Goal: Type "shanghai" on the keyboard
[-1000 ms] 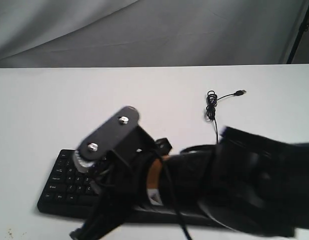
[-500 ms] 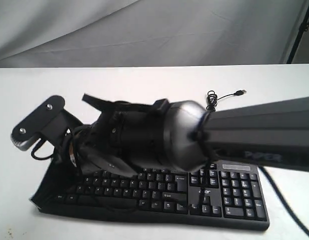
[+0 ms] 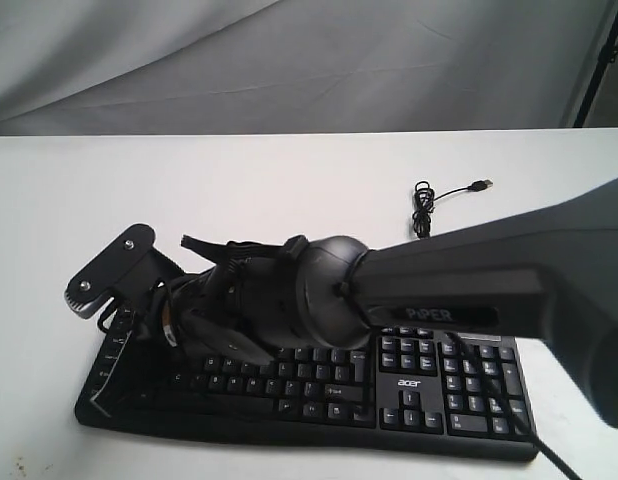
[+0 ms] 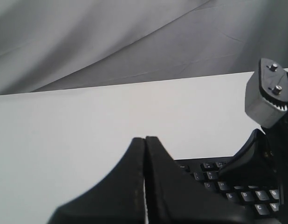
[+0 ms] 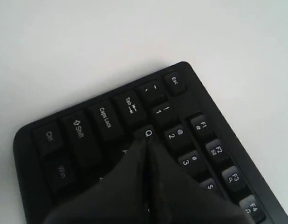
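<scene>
**Operator:** Where is the keyboard?

**Spotter:** Your keyboard [image 3: 429,392] lies on the near part of the white table [image 3: 289,170]. Its long side runs left to right, with the number pad at the right end. Its thin cable [image 3: 422,212] is coiled on the table just beyond the far edge, toward the right, and the plug lies loose.

**Operator:** And my right gripper?

**Spotter:** Your right arm [image 3: 469,290] reaches from the right across the keyboard to its left end, hiding much of the letter block. In the right wrist view, your right gripper [image 5: 146,145] has its two fingers pressed together with nothing between them. The tip sits low over the left-hand keys, just beside the Q key [image 5: 148,133]. You cannot tell from these views whether it touches a key.

**Operator:** The left one?

**Spotter:** Your left gripper [image 4: 145,142] is clenched too, fingers meeting along one seam and holding nothing. Some keys show behind its fingers. The right arm's grey camera mount [image 4: 270,95] stands above them.
</scene>
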